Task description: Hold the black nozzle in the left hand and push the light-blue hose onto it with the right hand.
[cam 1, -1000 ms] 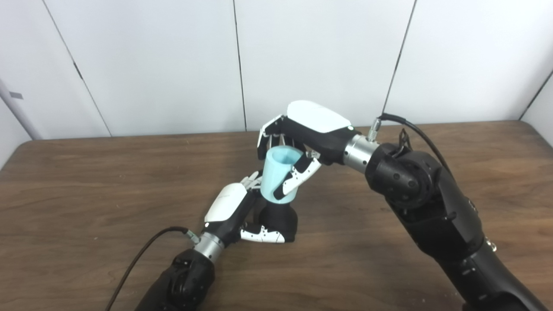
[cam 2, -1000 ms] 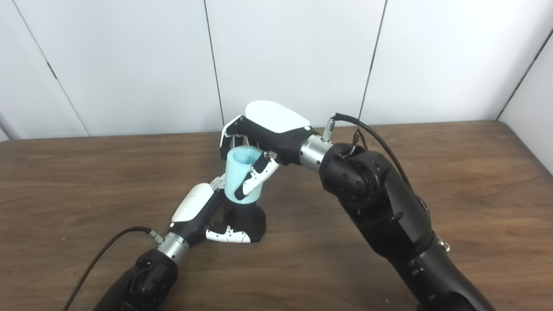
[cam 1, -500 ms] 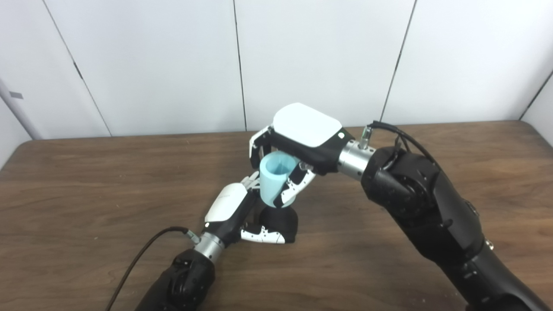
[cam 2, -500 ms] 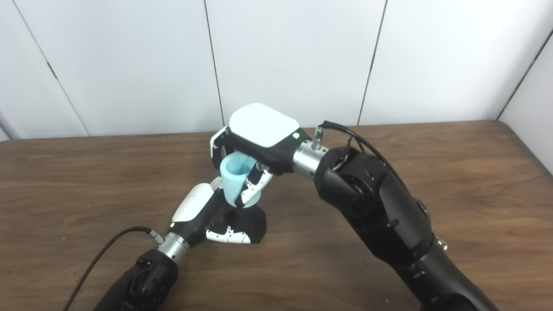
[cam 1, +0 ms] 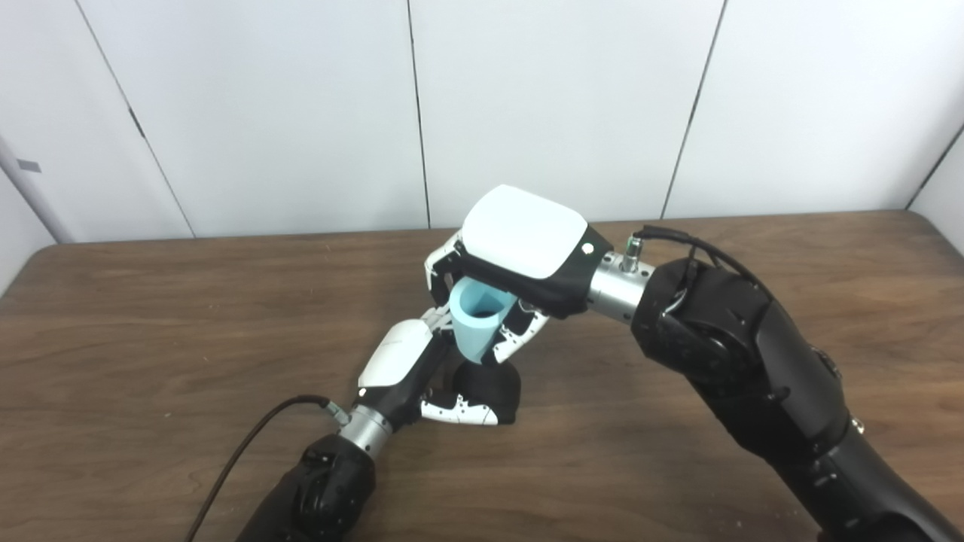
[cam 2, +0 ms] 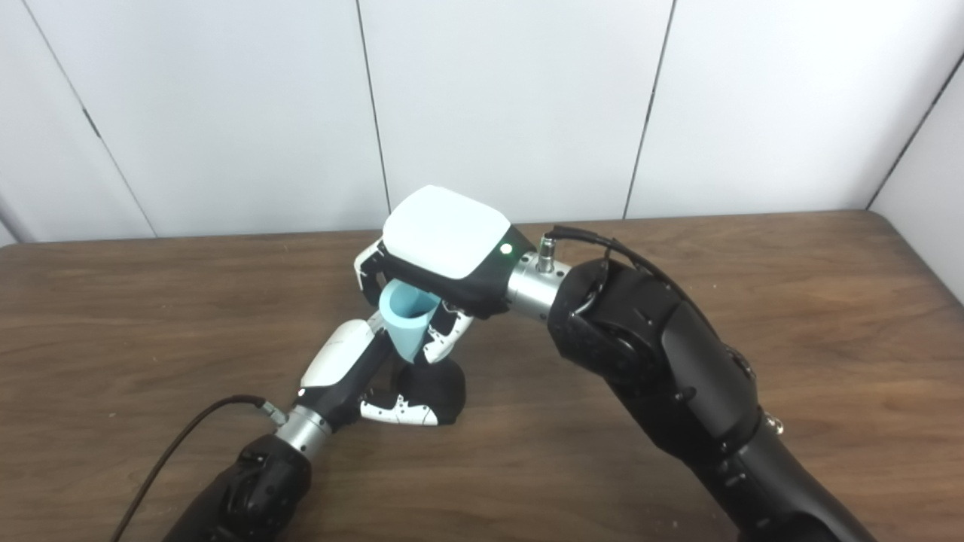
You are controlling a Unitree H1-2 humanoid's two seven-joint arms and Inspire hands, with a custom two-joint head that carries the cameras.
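Black nozzle (cam 1: 493, 384) on brown wooden table (cam 1: 151, 339), white panelled wall (cam 1: 263, 113) behind

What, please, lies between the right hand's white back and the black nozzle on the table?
The light-blue hose, gripped by the right hand, stands on the black nozzle; both views show it.

In front of me lies a brown wooden table (cam 1: 151, 316), its grain running left to right in darker and lighter streaks, its far corners rounded. It fills the near and middle ground from edge to edge. Behind its far edge stands a white panelled wall (cam 1: 542, 98), plain and matt, split by thin dark seams (cam 1: 416, 113) that run from the top down to the tabletop, some upright and some leaning. At far left a pale grey strip (cam 1: 30, 188) slants down beside the panels. At far right another white panel (cam 2: 922, 158) angles toward me. The light is even and soft, with faint sheen on the wood.
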